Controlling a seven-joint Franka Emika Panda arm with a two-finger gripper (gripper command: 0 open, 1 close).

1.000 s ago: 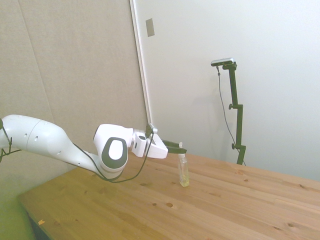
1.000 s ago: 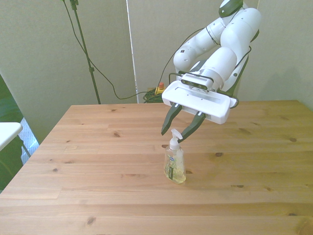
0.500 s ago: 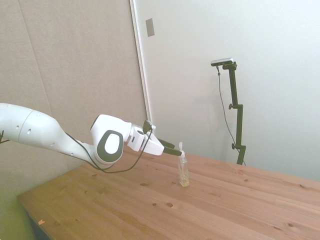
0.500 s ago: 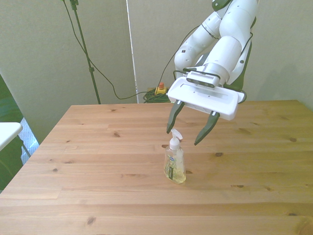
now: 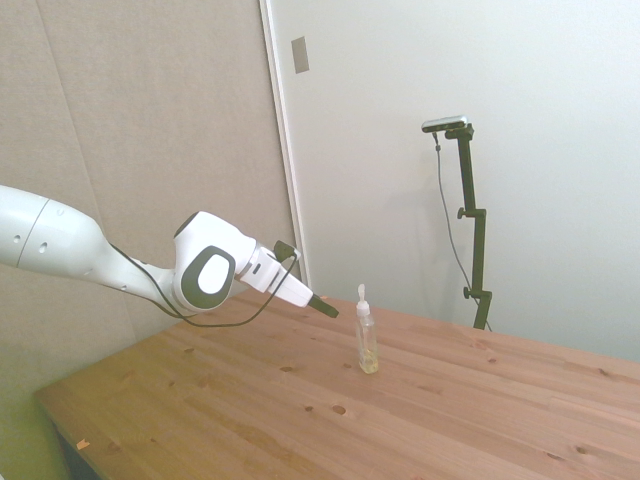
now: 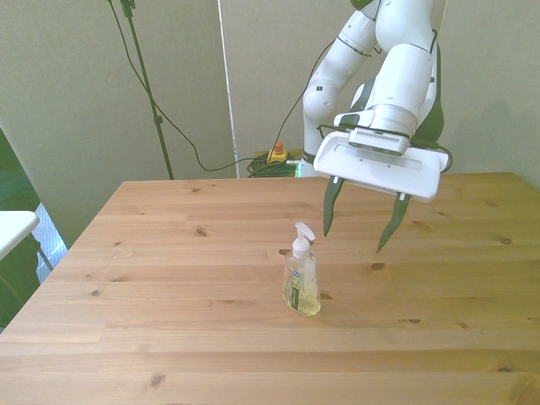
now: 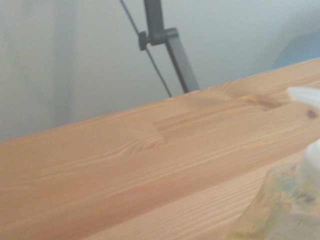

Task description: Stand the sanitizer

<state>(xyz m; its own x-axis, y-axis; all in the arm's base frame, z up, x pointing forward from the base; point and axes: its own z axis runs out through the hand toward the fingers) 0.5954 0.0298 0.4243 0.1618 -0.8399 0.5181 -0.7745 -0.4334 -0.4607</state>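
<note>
The sanitizer [image 6: 301, 282] stands upright on the wooden table [image 6: 169, 278], a slim clear bottle with pale yellow liquid and a white pump top. In the side view the sanitizer [image 5: 367, 340] stands alone near the table's middle. My gripper [image 6: 360, 227] hangs open to the front view's right of the bottle and above it, touching nothing. Seen from the side, the gripper [image 5: 327, 307] is apart from the bottle, toward the arm. A blurred corner of the sanitizer [image 7: 287, 202] shows in the wrist view.
A white surface [image 6: 13, 228] stands off the table at the front view's left edge. Cables and a small red and yellow object [image 6: 276, 153] lie behind the table.
The gripper opened around the pump top, then drew back and down, away from the bottle toward the front view's right. The sanitizer stays upright in place.
</note>
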